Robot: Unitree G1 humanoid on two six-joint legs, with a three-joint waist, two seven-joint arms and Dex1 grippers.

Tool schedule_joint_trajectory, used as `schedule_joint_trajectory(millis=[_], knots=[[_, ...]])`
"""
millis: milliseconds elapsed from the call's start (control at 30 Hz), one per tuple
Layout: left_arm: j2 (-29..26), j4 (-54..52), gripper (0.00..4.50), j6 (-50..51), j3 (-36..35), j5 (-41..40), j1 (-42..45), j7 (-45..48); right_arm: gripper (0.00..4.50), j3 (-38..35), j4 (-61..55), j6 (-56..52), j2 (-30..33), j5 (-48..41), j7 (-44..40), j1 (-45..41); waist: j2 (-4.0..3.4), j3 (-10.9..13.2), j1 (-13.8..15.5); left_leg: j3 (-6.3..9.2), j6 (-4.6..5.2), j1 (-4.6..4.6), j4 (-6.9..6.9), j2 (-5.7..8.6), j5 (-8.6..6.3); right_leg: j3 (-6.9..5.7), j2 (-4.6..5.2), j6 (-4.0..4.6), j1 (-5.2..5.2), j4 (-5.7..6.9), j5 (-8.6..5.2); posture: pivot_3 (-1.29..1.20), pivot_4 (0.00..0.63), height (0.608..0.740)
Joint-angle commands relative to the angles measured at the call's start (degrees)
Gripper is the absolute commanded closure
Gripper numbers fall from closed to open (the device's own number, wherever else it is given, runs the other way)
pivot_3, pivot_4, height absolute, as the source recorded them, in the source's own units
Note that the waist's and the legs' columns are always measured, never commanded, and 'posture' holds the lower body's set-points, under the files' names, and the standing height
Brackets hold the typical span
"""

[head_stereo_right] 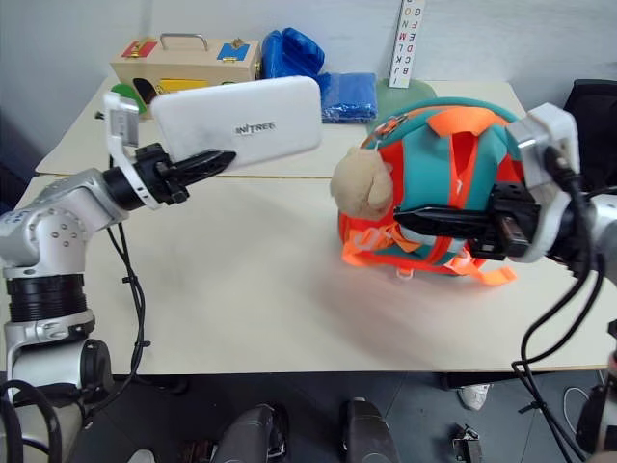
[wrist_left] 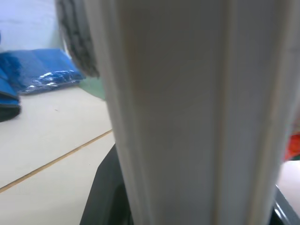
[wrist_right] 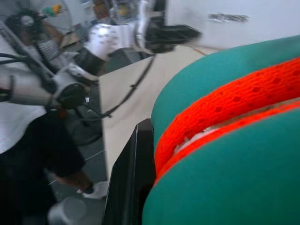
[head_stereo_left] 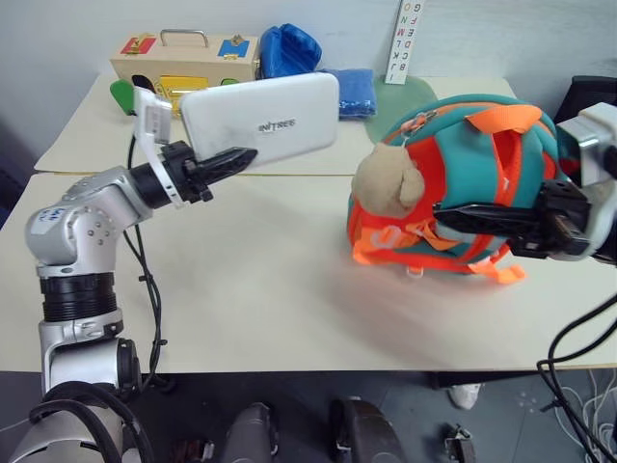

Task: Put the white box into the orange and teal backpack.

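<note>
A: In the left gripper (head_stereo_left: 231,160)?
B: White box (head_stereo_left: 265,119), gripped, lifted off the tabletop (head_stereo_left: 241,299)

A: Right gripper (head_stereo_left: 453,212)?
B: Clamped on the orange and teal backpack (head_stereo_left: 453,145), its front

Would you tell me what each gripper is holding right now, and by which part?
The left gripper holds the white box by its lower left edge, above the table. The right gripper is shut on the orange and teal backpack, at its front.

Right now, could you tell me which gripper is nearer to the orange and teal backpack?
The right. The right gripper is shut on the orange and teal backpack, while the left gripper holds the white box up, apart from it.
</note>
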State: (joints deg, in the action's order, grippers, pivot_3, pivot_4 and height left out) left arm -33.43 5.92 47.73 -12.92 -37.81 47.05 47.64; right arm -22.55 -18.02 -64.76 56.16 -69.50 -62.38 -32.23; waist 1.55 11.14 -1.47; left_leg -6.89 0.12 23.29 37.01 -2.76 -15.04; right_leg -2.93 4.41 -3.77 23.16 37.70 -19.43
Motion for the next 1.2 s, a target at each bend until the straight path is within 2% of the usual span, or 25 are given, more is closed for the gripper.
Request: schedule_joint_trajectory(millis=[33,167,333,567,700,800,933,1200], knots=[[-0.4,-2.9,3.07,-0.6,-1.0,-3.0,2.3,2.5,4.49,-3.6,-5.0,-1.6,1.9,-5.5,0.5,3.7,0.02,0.0,0.0,0.00,0.02,0.01,0.01,0.00,-0.01,0.01,0.00,0.00,0.00,0.00,0.00,0.00,0.150,0.740],[-0.5,-3.8,3.07,3.7,-2.9,-9.4,4.3,5.1,4.49,-3.6,-7.4,-0.1,0.7,-4.9,3.6,10.5,0.07,0.0,0.1,-0.01,0.07,0.04,0.04,0.04,-0.03,0.02,0.04,-0.01,-0.01,-0.03,0.00,0.00,0.150,0.740],[-2.8,-1.9,3.07,6.1,-4.5,-13.2,7.9,7.4,4.49,-1.8,-7.3,2.9,-0.2,-2.5,5.0,12.8,0.09,0.1,-0.1,-0.01,0.05,0.02,0.11,0.04,0.02,0.02,0.02,-0.04,-0.03,-0.01,0.02,0.00,0.150,0.740],[-9.2,-2.0,3.07,-6.2,6.4,-1.5,4.4,18.5,4.49,-2.5,-7.3,3.8,0.9,-3.0,4.6,14.2,0.09,0.0,0.1,-0.01,-0.04,-0.01,0.07,0.03,0.07,0.01,-0.04,-0.04,-0.03,0.00,0.02,0.00,0.150,0.740],[-11.0,-0.1,3.07,-25.6,17.4,14.6,0.8,22.7,4.49,-2.2,-7.3,4.7,1.6,-1.5,3.7,14.9,0.08,0.0,0.3,-0.02,0.02,-0.01,0.07,0.05,0.04,0.03,-0.03,-0.04,-0.07,-0.08,0.02,0.00,0.150,0.740],[-6.6,2.8,3.07,-22.4,17.6,11.6,4.0,24.4,4.49,-2.1,-7.3,5.6,1.6,-0.9,2.9,15.3,0.09,0.0,1.3,-0.02,0.10,0.02,0.11,0.04,0.01,0.02,-0.02,-0.04,-0.08,-0.10,0.02,0.00,0.150,0.740],[-0.1,9.7,3.07,-25.3,18.8,14.0,9.6,23.7,4.49,-2.1,-8.3,6.8,1.6,-0.4,1.7,16.6,0.09,0.1,2.5,0.06,0.45,0.10,0.24,0.08,-0.17,-0.03,0.02,-0.08,-0.12,-0.14,0.04,0.00,0.150,0.740],[12.3,22.2,3.07,-30.4,22.4,18.1,18.6,26.1,4.49,0.3,-9.7,9.6,0.3,0.7,2.3,15.9,0.10,0.1,2.8,0.04,0.43,0.15,0.31,0.11,-0.15,-0.07,0.01,-0.15,-0.12,-0.17,0.08,0.00,0.150,0.740]])
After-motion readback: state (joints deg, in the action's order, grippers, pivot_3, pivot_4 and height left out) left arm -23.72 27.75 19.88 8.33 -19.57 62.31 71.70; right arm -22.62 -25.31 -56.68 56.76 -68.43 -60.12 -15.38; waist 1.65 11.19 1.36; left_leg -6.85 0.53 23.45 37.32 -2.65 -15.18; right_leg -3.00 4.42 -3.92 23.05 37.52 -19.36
